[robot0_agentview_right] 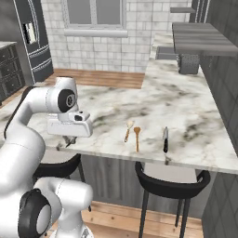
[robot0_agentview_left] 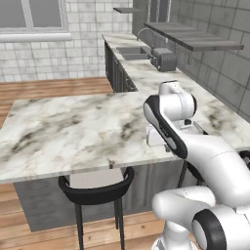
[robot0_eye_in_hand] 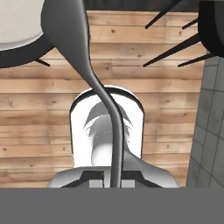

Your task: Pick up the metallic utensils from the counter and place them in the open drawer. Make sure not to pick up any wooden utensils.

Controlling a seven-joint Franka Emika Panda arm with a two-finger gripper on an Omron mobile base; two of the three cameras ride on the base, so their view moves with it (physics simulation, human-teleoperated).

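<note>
Item: slim grey-silver metal spoon (robot0_eye_in_hand: 94,83), clamped by its handle in the closed two-finger gripper (robot0_agentview_right: 69,139), long axis running straight out from the fingers, bowl outermost, hanging beyond the white marble counter's (robot0_agentview_right: 186,107) near edge over wood floor.

White arm (robot0_agentview_left: 195,151) rising from the lower right, its upper links folded over the near edge of the marble surface (robot0_agentview_left: 73,132). Black stool (robot0_agentview_left: 96,191) tucked under that near edge. At the far end of the surface: sink (robot0_agentview_left: 132,51) with tap (robot0_agentview_left: 144,33), grey toaster (robot0_agentview_left: 164,59) just beside them. Shelf (robot0_agentview_left: 195,38) on the tiled wall; window (robot0_agentview_left: 31,17) at far left.
</note>
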